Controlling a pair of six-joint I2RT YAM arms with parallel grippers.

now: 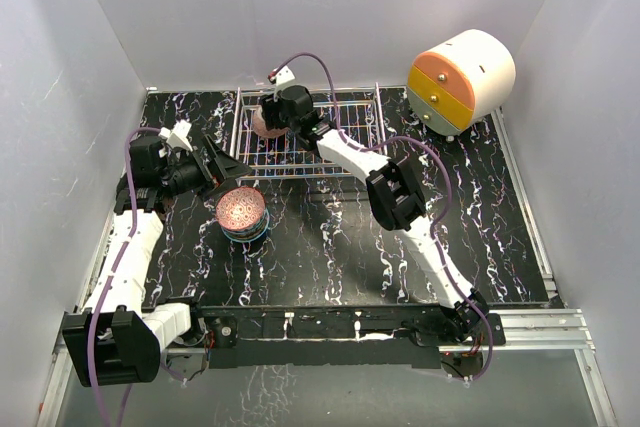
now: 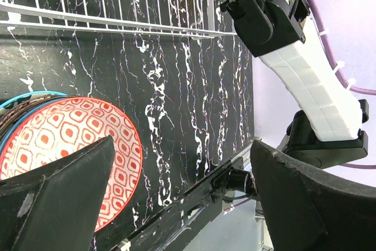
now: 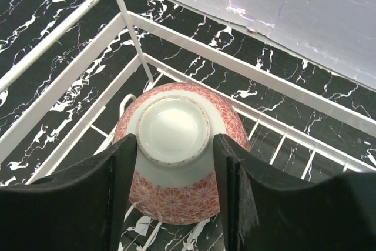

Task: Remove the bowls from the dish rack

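Note:
In the right wrist view a red-and-white patterned bowl [image 3: 174,127] lies in the corner of the white wire dish rack [image 3: 88,45], its pale foot ring facing the camera. My right gripper [image 3: 174,145] is closing on it, one finger at each side just below the foot. From above, that bowl [image 1: 264,125] is in the dish rack's [image 1: 345,137] left part under the right gripper [image 1: 279,113]. A stack of bowls [image 1: 242,213] stands on the table in front of the rack, topped by a red-patterned bowl [image 2: 64,145]. My left gripper [image 2: 182,145] hangs open beside the stack, holding nothing.
A white, orange and yellow cylindrical drawer unit [image 1: 460,82] sits at the back right. The right arm [image 2: 305,80] stretches across the table toward the rack. White walls close in the black marbled table [image 1: 330,247] on three sides.

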